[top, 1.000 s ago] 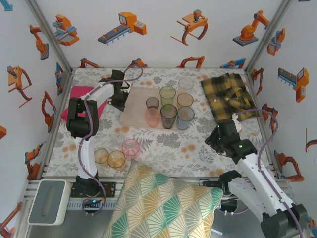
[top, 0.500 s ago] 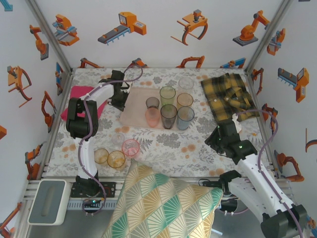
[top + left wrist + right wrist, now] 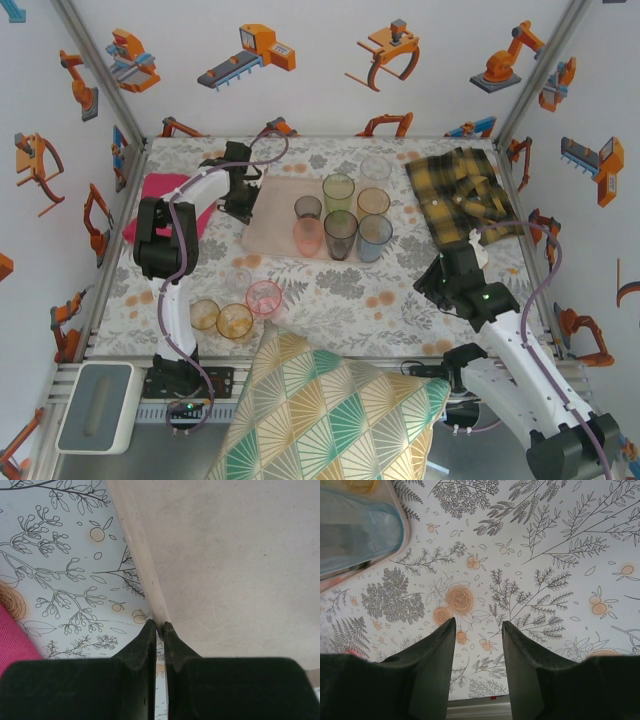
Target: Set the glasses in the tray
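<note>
The pale pink-beige tray [image 3: 270, 228] lies at the table's middle back. Several glasses stand on its right half, among them a green one [image 3: 338, 190], a smoky grey one [image 3: 340, 234] and a blue one [image 3: 375, 238]. Off the tray at front left stand a pink glass [image 3: 264, 297], two amber glasses [image 3: 234, 320] and a clear one [image 3: 238, 280]. My left gripper [image 3: 240, 206] is at the tray's left edge, its jaws pinched on the rim [image 3: 150, 595]. My right gripper [image 3: 479, 625] hangs open over the tablecloth, with the blue glass [image 3: 355, 530] to its far left.
A magenta cloth [image 3: 140, 215] lies at the left behind the left arm. A yellow-black plaid cloth [image 3: 462, 192] is at the back right. A patterned cushion [image 3: 320, 410] covers the near edge between the arm bases.
</note>
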`<state>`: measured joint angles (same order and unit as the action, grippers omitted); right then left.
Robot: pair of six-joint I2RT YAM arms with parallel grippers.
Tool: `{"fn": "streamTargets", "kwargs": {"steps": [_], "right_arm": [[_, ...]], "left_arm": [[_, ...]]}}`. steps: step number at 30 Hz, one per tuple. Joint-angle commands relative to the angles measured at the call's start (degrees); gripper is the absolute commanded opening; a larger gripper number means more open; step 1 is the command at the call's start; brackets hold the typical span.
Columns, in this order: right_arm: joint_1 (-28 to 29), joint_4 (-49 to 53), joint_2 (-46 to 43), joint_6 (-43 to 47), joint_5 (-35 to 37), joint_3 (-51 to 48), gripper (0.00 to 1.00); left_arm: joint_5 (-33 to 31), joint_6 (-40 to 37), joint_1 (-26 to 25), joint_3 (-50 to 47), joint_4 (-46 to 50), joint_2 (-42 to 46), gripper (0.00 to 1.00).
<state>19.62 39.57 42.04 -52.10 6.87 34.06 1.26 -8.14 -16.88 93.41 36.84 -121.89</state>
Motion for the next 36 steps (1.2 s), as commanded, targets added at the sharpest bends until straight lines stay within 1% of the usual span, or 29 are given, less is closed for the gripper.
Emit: {"fn": "streamTargets", "kwargs": {"steps": [1,10,24,36], "right_arm": [[-0.4,-0.6,0.0,-0.2,0.5,-0.5,0.42],[-0.5,-0.6,0.0,-0.2,0.5,-0.5,0.42],[-0.7,-0.9,0.0,-0.2,0.4,-1.2,0.42],[-0.8,-1.3,-0.2,-0.2,0.1,-1.3,0.42]], "left_arm": [[0.4,-1.1,-0.2,-0.7,10.8,-1.0,0.11],[0.9,-0.6,-0.1,-1.5,11.0,-1.1,0.04],[1.1,-0.9,-0.1,-5.2,11.2,1.3,0.02],[1.1,-0.7,-0.1,-6.4,11.3,2.9,0.02]]}}
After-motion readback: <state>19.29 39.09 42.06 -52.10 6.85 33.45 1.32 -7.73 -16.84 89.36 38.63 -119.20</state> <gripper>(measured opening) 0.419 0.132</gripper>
